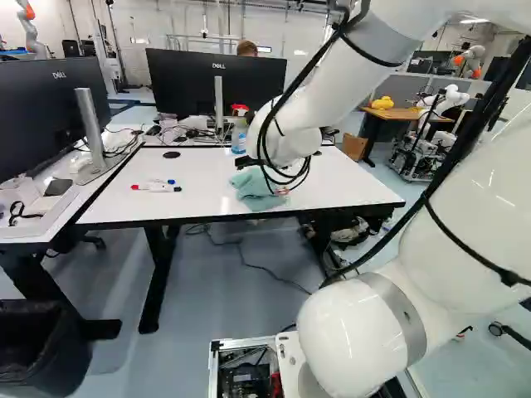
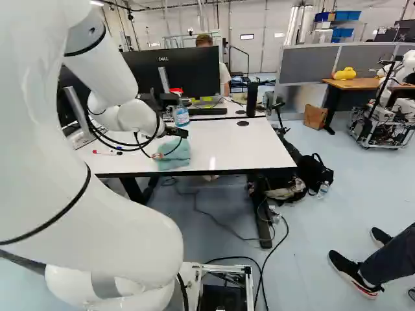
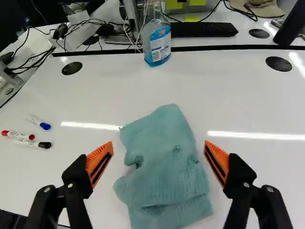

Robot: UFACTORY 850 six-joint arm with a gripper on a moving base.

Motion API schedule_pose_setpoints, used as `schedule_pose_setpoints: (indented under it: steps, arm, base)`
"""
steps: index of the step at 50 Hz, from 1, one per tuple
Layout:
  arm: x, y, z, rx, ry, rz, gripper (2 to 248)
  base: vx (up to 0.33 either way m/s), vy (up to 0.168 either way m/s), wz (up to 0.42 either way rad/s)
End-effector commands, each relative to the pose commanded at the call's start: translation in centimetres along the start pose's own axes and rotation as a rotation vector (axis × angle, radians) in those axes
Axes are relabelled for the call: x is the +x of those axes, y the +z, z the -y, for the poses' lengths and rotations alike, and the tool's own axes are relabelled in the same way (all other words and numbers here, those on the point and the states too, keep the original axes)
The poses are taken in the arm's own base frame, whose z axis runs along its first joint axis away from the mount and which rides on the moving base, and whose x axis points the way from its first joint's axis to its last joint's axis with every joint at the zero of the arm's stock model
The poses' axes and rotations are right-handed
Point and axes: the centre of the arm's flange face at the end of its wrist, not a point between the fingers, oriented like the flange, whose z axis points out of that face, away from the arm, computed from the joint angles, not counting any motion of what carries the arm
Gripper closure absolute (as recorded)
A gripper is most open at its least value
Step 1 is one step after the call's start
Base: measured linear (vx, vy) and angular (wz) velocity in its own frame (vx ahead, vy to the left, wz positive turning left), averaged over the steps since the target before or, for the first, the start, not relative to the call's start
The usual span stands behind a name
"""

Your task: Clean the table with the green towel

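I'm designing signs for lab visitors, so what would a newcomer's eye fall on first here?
Probably the big white arm, looming over the right of the left base view. Next comes the teal towel, rumpled on the white table between the orange pads of the open claw. Then perhaps the bottle of blue liquid at the table's far edge.

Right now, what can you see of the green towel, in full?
The towel is pale blue-green, textured, seemingly soft cloth, bunched into layered, uneven folds with a notch in one edge. It lies on the white table, nearer the arm than the spray bottle. The open gripper has a finger to either side of it, apparently without contact.
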Motion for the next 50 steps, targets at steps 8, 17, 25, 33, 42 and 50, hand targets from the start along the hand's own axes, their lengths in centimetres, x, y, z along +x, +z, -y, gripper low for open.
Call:
schedule_pose_setpoints:
  steps: [8,17,25,33,42,50]
  arm:
    - [0.0,0.0,0.0,0.000,0.000,0.000,3]
    - [-0.2,0.0,-0.2,-0.003,0.000,-0.005,3]
    - [-0.5,-0.1,-0.4,-0.007,0.000,-0.014,3]
    - [-1.0,-0.2,-0.8,-0.013,0.000,-0.026,3]
    - [-1.7,-0.3,-1.3,-0.022,0.000,-0.045,3]
    - [-2.5,-0.5,-1.9,-0.031,0.000,-0.066,3]
  base:
    - [0.000,0.000,0.000]
    - [0.000,0.000,0.000]
    - [0.000,0.000,0.000]
    - [0.000,0.000,0.000]
    - [0.000,0.000,0.000]
    - [0.000,0.000,0.000]
